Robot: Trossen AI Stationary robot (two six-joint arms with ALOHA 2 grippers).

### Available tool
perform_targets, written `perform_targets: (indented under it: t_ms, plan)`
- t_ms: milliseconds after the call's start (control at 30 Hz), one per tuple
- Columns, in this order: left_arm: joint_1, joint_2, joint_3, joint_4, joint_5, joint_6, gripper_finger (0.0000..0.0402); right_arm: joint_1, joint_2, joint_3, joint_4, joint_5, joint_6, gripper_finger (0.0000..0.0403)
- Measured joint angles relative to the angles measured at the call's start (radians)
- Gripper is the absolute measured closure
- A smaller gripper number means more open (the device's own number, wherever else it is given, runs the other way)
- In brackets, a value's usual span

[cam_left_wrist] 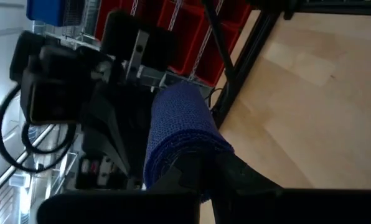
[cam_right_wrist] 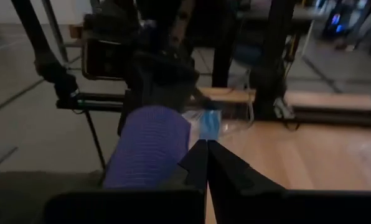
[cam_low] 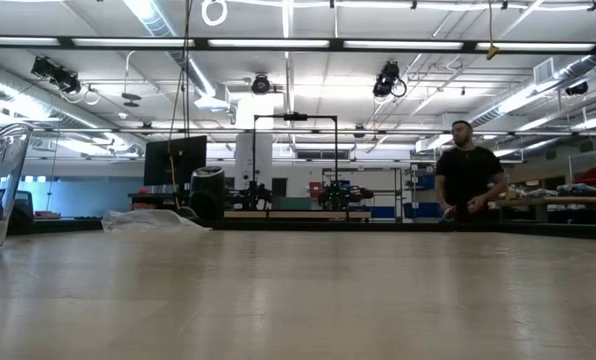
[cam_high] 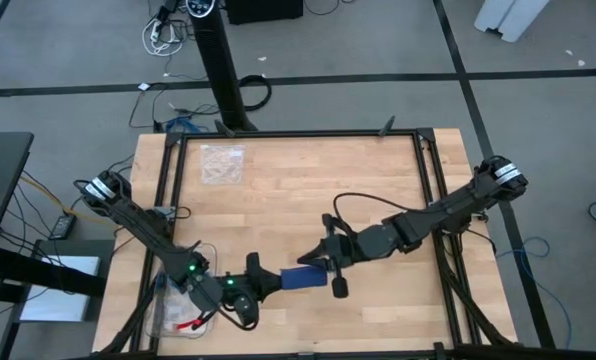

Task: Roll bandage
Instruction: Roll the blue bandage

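Dark navy-blue soft fabric bandage (cam_high: 300, 276) held above the wooden table (cam_high: 378, 190) at its near edge, a little left of centre, spanning between the two claws and already wound into a compact roll. Left gripper (cam_high: 268, 281) pressed together on the roll's left end, fabric visibly pinched in its wrist view (cam_left_wrist: 179, 134). Right gripper (cam_high: 330, 268) at the roll's right end, fingers pressed together tip to tip in its own wrist view; roll (cam_right_wrist: 149, 146) lying just beside those fingers, whether actually pinched not clear. Clear plastic bag (cam_high: 222, 162) lying well apart at the far left of the table.

Likely light, limp and springy: loose layers liable to unwind once tension drops. Knit surface probably grippy rather than slick, not fragile. Best taken across the roll's ends or over the outermost loose flap, squeezing firmly enough to trap the layers without flattening the core.
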Motion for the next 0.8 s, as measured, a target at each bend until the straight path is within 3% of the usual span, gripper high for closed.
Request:
perform_targets:
  t_ms: [267,367,567,800]
  plan:
    - [0.0,0.0,-0.001,0.053,0.021,0.009,0.0386,-0.012,0.0,0.0,-0.097,-0.067,0.064,0.0397]
    - [0.0,0.0,-0.002,0.092,0.022,-0.084,0.0386,0.004,0.0,0.0,-0.131,-0.044,0.08,0.0395]
    - [0.02,-0.002,-0.002,0.1,0.002,-0.474,0.0386,0.079,-0.055,0.0,-0.301,0.24,0.102,0.0394]
    - [0.102,-0.003,-0.003,0.002,-0.024,-1.015,0.0386,0.193,-0.167,0.0,-0.607,0.522,0.302,0.04]
